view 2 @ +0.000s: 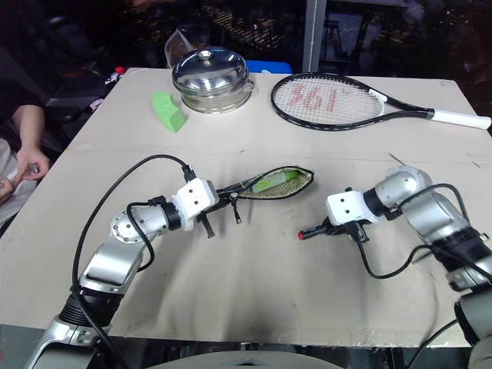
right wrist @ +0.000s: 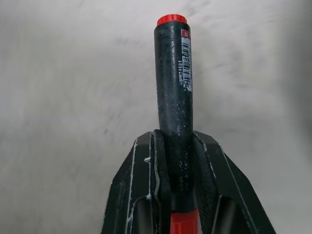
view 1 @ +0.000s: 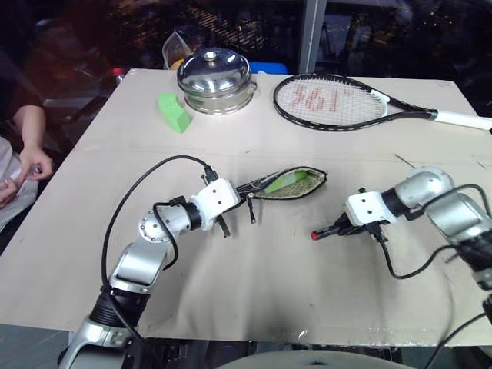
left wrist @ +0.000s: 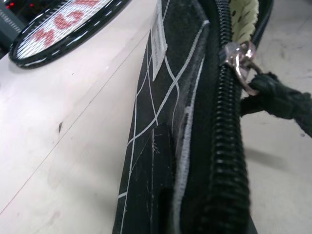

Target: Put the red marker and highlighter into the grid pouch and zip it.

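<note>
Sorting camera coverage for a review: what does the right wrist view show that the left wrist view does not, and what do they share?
Right wrist view: the red marker clamped between the right gripper fingers, red end pointing away. Left wrist view: the grid pouch with its white label, the zip pull, and part of the tennis racket. Both share the pale table surface.

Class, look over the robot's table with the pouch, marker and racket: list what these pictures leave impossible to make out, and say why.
- Highlighter: mostly hidden inside the grid pouch in the eye views.
- Left gripper: its fingertips are hidden in the left wrist view by the pouch.
- Red marker: label print too small, lower end cut off in the right wrist view.
- Racket: handle cut by the left eye view's edge.
</note>
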Controlling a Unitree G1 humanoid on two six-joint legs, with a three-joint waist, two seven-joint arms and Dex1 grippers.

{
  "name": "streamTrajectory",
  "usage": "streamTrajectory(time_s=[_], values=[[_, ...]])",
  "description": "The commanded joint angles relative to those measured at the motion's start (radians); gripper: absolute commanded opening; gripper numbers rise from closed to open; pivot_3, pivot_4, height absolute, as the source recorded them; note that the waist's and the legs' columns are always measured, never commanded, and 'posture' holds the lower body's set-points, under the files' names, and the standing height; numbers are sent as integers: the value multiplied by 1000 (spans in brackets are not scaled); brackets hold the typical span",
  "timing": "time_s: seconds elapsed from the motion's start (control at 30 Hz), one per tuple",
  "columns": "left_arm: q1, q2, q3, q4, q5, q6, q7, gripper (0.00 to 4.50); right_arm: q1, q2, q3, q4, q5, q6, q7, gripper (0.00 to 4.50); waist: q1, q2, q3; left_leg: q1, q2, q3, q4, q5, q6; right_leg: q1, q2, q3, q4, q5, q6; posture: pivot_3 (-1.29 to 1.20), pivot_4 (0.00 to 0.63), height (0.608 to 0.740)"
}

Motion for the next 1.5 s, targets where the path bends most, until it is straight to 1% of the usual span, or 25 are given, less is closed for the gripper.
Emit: streamTrajectory(time_s=[0.03,0.1,0.17,0.23,0.3,0.43,0.5,0.6,0.67,0.7,0.73,0.8,0.87,1.0,1.07,1.13,1.17,1.23,1.3,1.4,1.5], values=[[-6,1,14,4,3,-35,13,0,78,-4,-179,-349,75,342,-174,163,0,0,0,-1,0,0,0,0,0,-1,0,0,0,0,0,0,150,740],[-18,1,4,23,8,-57,8,0,82,-4,-193,-483,42,508,-253,163,-3,0,0,-1,0,-1,0,0,0,-1,0,0,0,0,0,0,150,740],[-29,-2,-6,37,8,-73,0,0,49,-4,-158,-542,-9,612,-314,163,-5,0,0,0,0,-1,0,-2,3,-1,0,0,0,0,0,0,150,740],[-40,-7,-17,49,9,-83,-4,0,-12,2,-84,-543,-79,687,-370,163,-7,0,0,0,0,-1,0,-2,3,-1,-1,-1,0,0,0,0,150,740],[-53,-13,-29,60,14,-96,-10,0,-78,10,6,-517,-143,702,-391,163,-6,0,0,0,0,-1,0,-2,3,-1,-2,-2,0,-1,-2,0,150,740],[-76,-29,-50,70,26,-105,-9,0,-226,66,212,-416,-286,653,-393,162,-6,0,0,-2,-1,-1,0,-2,3,-2,-1,-2,0,0,-2,0,150,740],[-84,-40,-60,67,32,-101,-5,0,-298,124,299,-350,-340,597,-382,162,-9,0,0,-3,-1,-1,0,-2,3,-3,1,-2,0,0,-1,0,150,740],[-93,-50,-66,67,39,-94,-1,0,-350,185,362,-270,-391,520,-380,162,-8,0,0,-6,-1,-1,0,0,0,-5,5,-2,0,0,-1,0,150,740],[-83,-60,-61,41,28,-76,6,0,-385,250,401,-152,-403,406,-383,162,-5,0,0,-7,-1,-3,1,0,0,-5,5,-4,0,0,-1,0,150,740],[-77,-63,-59,30,22,-63,8,0,-385,281,390,-109,-385,383,-387,162,-6,0,0,-7,-1,-2,2,0,0,-5,5,-4,0,0,-1,0,150,740],[-70,-66,-55,18,16,-47,12,0,-384,297,376,-75,-378,358,-390,1247,-6,0,0,-7,-1,-2,2,0,0,-5,4,-5,0,0,-1,0,150,740],[-61,-70,-44,1,7,-13,19,0,-377,299,312,-70,-359,356,-394,2004,-4,0,0,-8,-1,-2,2,0,0,-5,4,-6,0,0,-1,0,150,740],[-56,-75,-30,-11,-2,20,26,0,-357,303,221,-124,-275,443,-346,2961,-4,0,0,-9,-1,-4,3,0,0,-5,4,-6,0,0,-1,0,150,740],[-59,-89,-4,-20,-33,83,43,0,-277,272,-54,-320,26,848,-208,2961,-2,0,0,-10,-1,-5,4,0,0,-4,3,-6,0,0,-1,0,150,740],[-68,-93,0,-17,-45,100,43,0,-231,244,-155,-410,151,1015,-167,2961,-3,0,0,-9,-1,-7,4,0,1,-3,3,-7,0,0,-1,0,150,740],[-79,-97,2,-13,-60,116,37,0,-185,252,-248,-499,264,1180,-167,2961,-2,0,0,-9,-1,-9,4,-2,3,-2,1,-8,0,0,-1,0,150,740],[-83,-97,5,-12,-67,121,33,0,-167,262,-275,-538,305,1247,-182,2961,-7,0,0,-9,-1,-9,4,-2,3,-2,-1,-8,0,0,-1,0,150,740],[-89,-94,14,-12,-86,134,21,0,-131,303,-290,-603,350,1339,-241,2961,-12,0,0,-8,0,-10,4,-2,3,-2,-1,-7,0,0,-1,0,150,740],[-91,-83,22,-8,-100,130,3,0,-95,361,-257,-629,351,1384,-338,2961,-13,1,0,-7,0,-10,4,-2,3,-2,1,-7,1,0,-2,0,150,740],[-90,-71,32,-6,-126,130,-22,0,-69,463,-214,-586,326,1391,-482,2961,-11,1,0,-8,0,-11,4,-1,2,-2,2,-8,1,0,-2,0,150,740],[-96,-65,26,-5,-137,131,-36,0,-65,567,-204,-505,307,1351,-598,2961,-9,1,0,-8,-1,-11,4,-1,2,-2,2,-8,1,0,-1,0,150,740]])
